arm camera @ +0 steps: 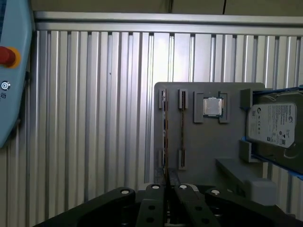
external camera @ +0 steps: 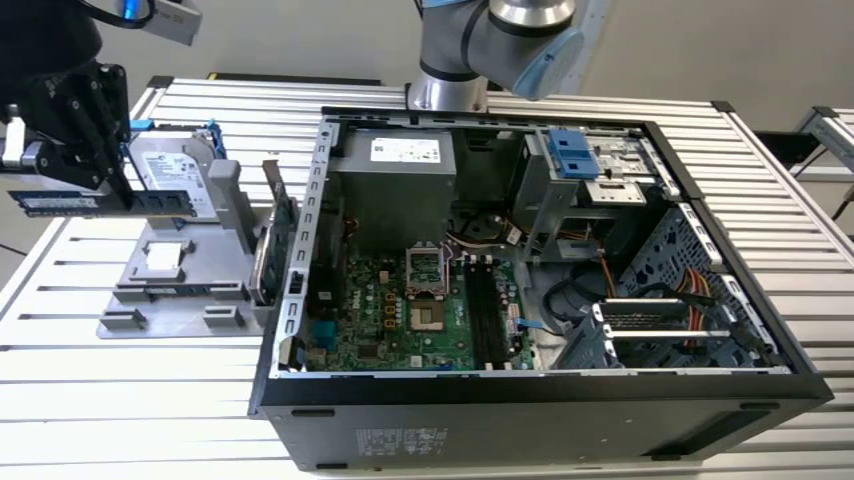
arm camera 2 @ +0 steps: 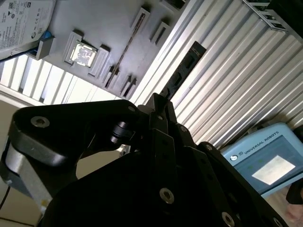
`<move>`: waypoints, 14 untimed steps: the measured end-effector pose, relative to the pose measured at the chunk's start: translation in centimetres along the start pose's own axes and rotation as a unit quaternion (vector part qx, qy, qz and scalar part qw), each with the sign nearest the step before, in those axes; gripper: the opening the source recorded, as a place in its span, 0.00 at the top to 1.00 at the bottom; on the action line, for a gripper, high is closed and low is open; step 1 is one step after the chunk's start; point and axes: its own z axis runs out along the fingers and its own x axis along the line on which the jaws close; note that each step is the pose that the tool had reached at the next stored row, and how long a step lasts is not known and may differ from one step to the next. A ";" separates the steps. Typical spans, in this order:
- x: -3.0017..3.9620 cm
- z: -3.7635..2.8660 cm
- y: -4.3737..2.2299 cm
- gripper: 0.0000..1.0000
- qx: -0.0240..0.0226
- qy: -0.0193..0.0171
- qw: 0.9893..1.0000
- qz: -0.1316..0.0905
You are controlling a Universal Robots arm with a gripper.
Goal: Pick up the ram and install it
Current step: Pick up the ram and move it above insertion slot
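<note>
Your fingers point(external camera: 110, 168) clenched on ram point(external camera: 60, 204); stick held level above surface point(external camera: 80, 400), near grey holder point(external camera: 174, 290), at exterior view's left of open case point(external camera: 534, 400); judgement: carry flat, avoid case wall, square edge to dark slots point(external camera: 483, 315).

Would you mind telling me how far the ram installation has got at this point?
Done: the pickup, since the gripper is shut on the ram and holds it clear above the grey holder. In hand: the ram, to the exterior view's left of the case. Left: it is not yet in the motherboard's memory slots.
</note>
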 end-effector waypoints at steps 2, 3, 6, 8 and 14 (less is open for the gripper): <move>0.00 -0.02 0.00 1.00 0.000 0.000 1.000 0.000; 0.00 -0.03 0.00 1.00 0.000 0.000 1.000 0.000; 0.00 -0.05 -0.12 1.00 0.000 0.000 1.000 0.000; 0.01 -0.05 -0.37 1.00 0.000 0.000 1.000 0.000; 0.02 -0.07 -1.24 1.00 0.000 0.000 1.000 0.000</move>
